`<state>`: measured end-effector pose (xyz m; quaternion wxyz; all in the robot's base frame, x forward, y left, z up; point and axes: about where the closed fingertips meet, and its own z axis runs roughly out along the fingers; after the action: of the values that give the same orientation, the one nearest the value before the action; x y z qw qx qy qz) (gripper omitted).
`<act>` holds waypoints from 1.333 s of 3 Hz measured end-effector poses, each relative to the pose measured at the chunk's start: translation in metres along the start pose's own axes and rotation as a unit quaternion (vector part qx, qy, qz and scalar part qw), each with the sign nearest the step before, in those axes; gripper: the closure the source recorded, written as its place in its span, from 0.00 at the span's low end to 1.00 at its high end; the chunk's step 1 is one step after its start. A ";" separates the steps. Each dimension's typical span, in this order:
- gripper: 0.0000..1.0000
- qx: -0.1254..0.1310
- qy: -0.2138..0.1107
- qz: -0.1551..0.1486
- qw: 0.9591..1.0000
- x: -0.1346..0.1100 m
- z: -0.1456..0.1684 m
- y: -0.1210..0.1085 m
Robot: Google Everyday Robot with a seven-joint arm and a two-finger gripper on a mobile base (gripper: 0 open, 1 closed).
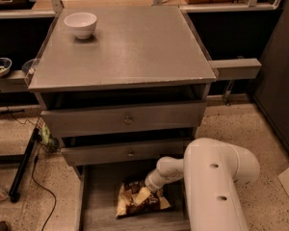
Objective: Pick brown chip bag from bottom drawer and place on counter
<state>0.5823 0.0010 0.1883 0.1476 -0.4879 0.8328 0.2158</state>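
Observation:
The brown chip bag (135,201) lies flat on the grey floor of the open bottom drawer (98,196), near its front middle. My gripper (143,195) reaches down into the drawer from the right and sits on the bag's upper middle; the white arm (216,182) hides the drawer's right part. The counter (130,47) is the broad grey top of the cabinet above.
A white bowl (80,24) stands at the counter's back left. Two shallower knobbed drawers (127,121) sit part open above the bottom drawer. A narrow grey side shelf (233,69) juts out at the right. A black stand and cable (24,162) are on the floor at left.

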 end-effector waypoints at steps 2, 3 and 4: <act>0.00 -0.013 0.021 -0.007 1.000 0.014 0.018 0.013; 0.00 -0.013 0.021 -0.007 1.000 0.014 0.018 0.013; 0.18 -0.014 0.021 -0.007 1.000 0.014 0.018 0.013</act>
<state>0.5646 0.0046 0.1694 0.1252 -0.4996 0.8295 0.2159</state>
